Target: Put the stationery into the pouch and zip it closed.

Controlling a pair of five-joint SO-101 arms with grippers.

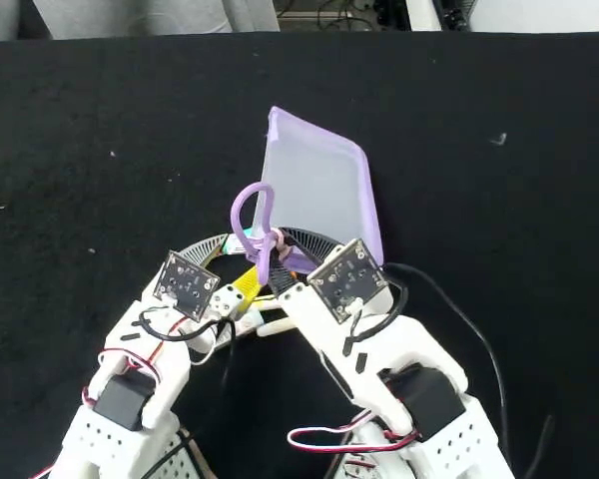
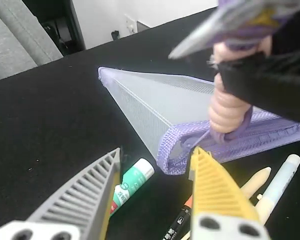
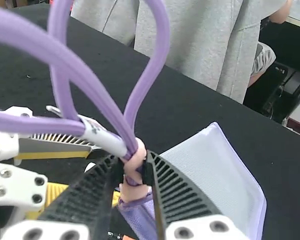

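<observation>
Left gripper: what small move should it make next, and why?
Probably lower the left gripper onto the glue stick and close. Its jaws stand open near it, the glue stick and pens lie outside the pouch, and the right gripper is shut on the pouch's pink pull.

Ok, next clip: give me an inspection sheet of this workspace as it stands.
Surface: black table.
Job's things: purple mesh pouch, near end toward the arms; glue stick and pens lie outside it on the table.
Clutter: nothing seen.
Grippers: right gripper shut on the pouch's pull loop; left gripper open above the stationery.
Cables: black cable trails across the table beside the right arm.
Surroundings: white wall beyond the table.
</observation>
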